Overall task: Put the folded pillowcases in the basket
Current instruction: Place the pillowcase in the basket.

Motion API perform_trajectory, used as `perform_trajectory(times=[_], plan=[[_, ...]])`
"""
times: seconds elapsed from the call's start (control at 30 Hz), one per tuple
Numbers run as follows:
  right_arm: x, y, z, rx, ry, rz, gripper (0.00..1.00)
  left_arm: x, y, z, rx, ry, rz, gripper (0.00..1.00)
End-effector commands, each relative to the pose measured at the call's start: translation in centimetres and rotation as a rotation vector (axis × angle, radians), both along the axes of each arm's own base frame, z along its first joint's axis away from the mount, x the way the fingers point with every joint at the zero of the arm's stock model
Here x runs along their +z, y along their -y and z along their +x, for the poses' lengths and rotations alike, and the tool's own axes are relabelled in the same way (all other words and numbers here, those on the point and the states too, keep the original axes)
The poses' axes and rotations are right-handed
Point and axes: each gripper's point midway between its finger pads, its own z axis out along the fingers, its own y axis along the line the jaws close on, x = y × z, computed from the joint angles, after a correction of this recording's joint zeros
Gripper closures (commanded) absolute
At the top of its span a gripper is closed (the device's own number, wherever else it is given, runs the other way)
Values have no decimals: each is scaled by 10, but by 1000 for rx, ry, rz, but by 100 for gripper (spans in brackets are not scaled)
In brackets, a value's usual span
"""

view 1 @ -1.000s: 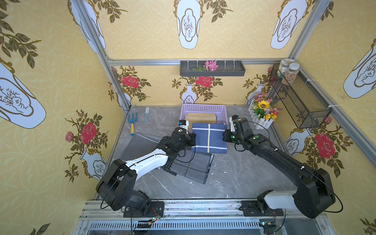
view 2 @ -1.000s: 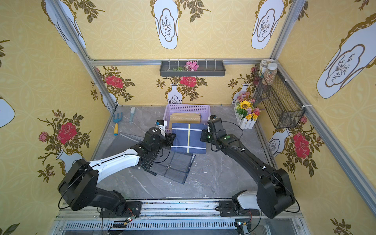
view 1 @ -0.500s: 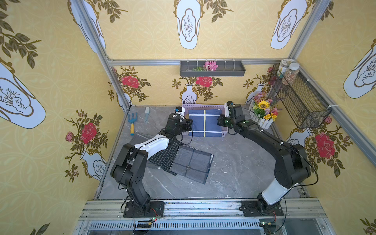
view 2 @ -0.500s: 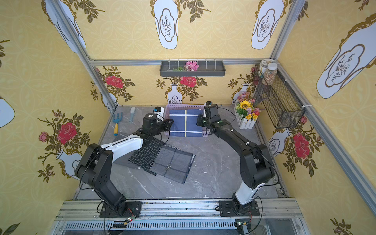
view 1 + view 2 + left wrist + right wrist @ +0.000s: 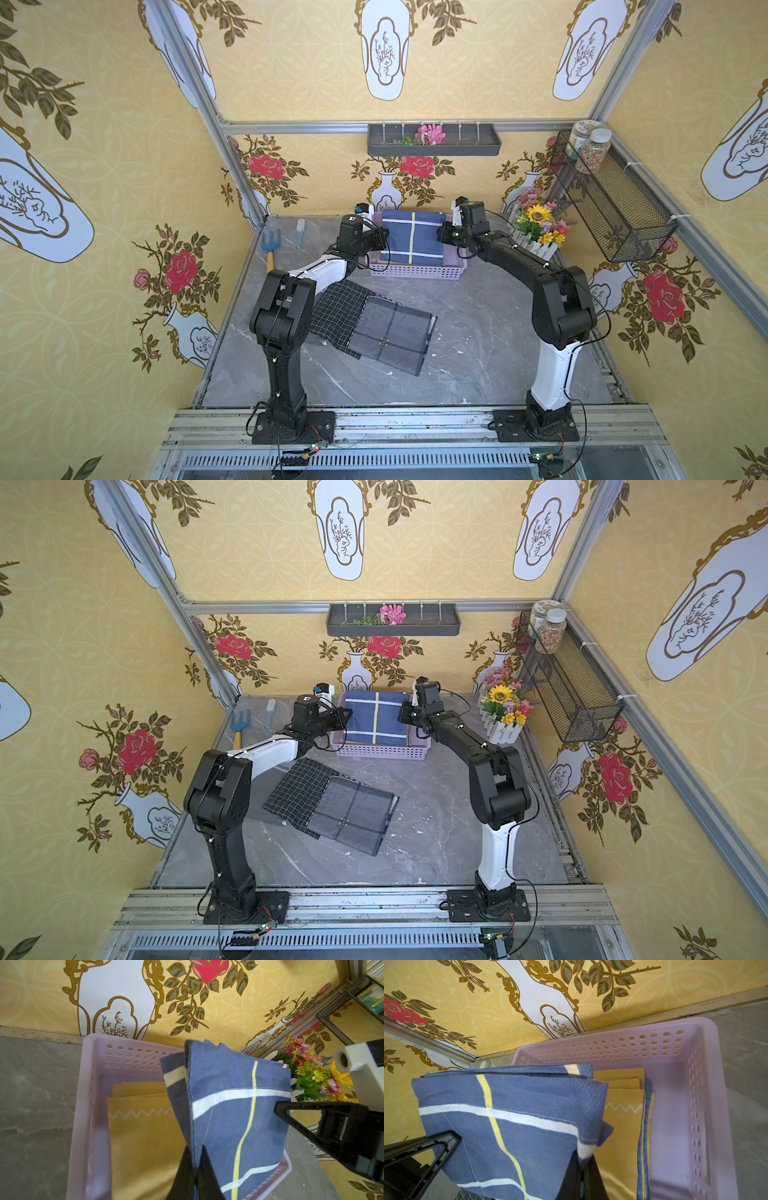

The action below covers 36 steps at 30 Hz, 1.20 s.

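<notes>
Two-sided hold: pinching the folded pillowcase (image 5: pixel 411 243) at opposite side edges, keeping it stretched flat between the arms.
Left gripper (image 5: pixel 196 1159): clamping tight on one edge, fingers closed with blue fabric sandwiched between them.
Right gripper (image 5: pixel 583 1165): squeezing the opposite edge the same way, fabric trapped in the closed fingers.
Pillowcase position: hanging over the basket (image 5: pixel 415 272), not yet resting inside.
Basket contents: already holding a folded yellow cloth (image 5: pixel 141 1136) on its floor.
Risk on release: opening one side early, probably letting that side drop first, loosening the folds or draping a corner over the rim.
Risk on lowering: possibly catching fingertips on the perforated wall and shoving the basket.
Risk nearby: working close to the flower pot (image 5: pixel 538 226), risking knocking it with a wide retreat of the right arm.
</notes>
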Motion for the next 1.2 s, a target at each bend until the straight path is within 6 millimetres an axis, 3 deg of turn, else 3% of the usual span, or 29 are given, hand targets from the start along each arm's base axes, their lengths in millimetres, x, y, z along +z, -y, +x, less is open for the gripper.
perform_trajectory(times=[0.0,0.4,0.87,0.93,1.03,1.17], plan=[[3,-3,11,-3,25,25,100,-12,-2,6,-11,-15,10,100],[-31,0,12,-10,-40,30,100,-47,1,10,-30,-78,-1,100],[-33,7,6,-17,-57,33,99,-57,5,9,-51,-115,-16,100],[-30,7,6,-16,-55,38,82,-56,5,10,-46,-116,-14,68],[-25,7,5,-14,-53,46,60,-50,3,12,-29,-114,-16,29],[-13,10,0,-17,-47,43,51,-27,-1,15,-11,-89,-35,0]])
